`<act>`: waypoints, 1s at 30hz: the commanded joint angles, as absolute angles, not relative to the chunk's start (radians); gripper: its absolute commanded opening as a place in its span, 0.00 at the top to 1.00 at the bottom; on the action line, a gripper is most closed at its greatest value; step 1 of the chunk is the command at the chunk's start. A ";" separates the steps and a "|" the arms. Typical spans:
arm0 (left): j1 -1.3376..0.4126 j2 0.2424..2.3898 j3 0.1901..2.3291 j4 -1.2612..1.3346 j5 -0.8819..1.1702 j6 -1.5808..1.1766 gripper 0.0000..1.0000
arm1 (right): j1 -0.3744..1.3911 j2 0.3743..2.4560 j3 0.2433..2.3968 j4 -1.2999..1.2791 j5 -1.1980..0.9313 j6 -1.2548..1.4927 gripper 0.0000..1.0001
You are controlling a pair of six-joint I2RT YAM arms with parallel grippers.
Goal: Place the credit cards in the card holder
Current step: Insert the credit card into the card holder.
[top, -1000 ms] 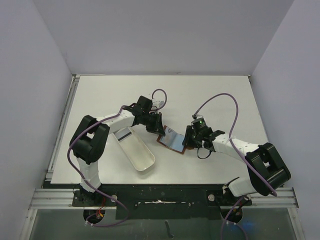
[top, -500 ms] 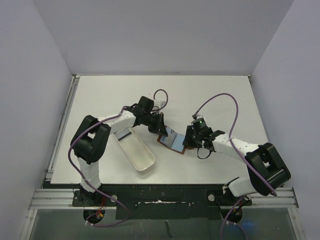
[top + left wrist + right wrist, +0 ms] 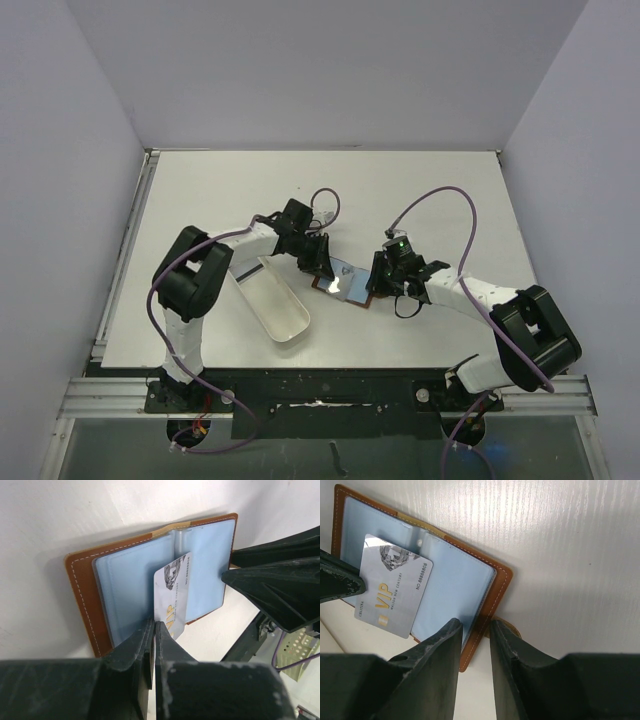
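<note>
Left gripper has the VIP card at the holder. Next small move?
Probably nudge the left gripper forward, sliding the silver VIP card deeper along the open card holder: the card's gripped end overhangs the holder's edge, while the right gripper straddles another edge.

We see a long white tray (image 3: 278, 302) lying on the white table (image 3: 430, 190), at about 7 o'clock from its middle (long axis running 11 to 5 o'clock). Pale lilac walls (image 3: 320, 70) enclose the table, and an aluminium rail (image 3: 330, 386) runs along 6 o'clock.
</note>
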State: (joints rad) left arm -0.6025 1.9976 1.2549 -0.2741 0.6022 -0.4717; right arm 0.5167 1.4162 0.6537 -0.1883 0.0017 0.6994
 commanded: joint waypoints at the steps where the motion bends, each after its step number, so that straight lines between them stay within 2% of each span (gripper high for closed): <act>1: -0.607 1.991 1.304 -0.328 0.527 -0.422 1.00 | 0.511 1.418 0.647 -0.163 0.033 0.703 0.71; 5: -0.607 1.985 1.310 -0.359 0.474 -0.416 1.00 | 0.512 1.419 0.649 -0.162 0.032 0.703 0.71; 30: -0.617 1.971 1.309 -0.275 0.487 -0.493 1.00 | 0.514 1.422 0.646 -0.154 0.034 0.710 0.71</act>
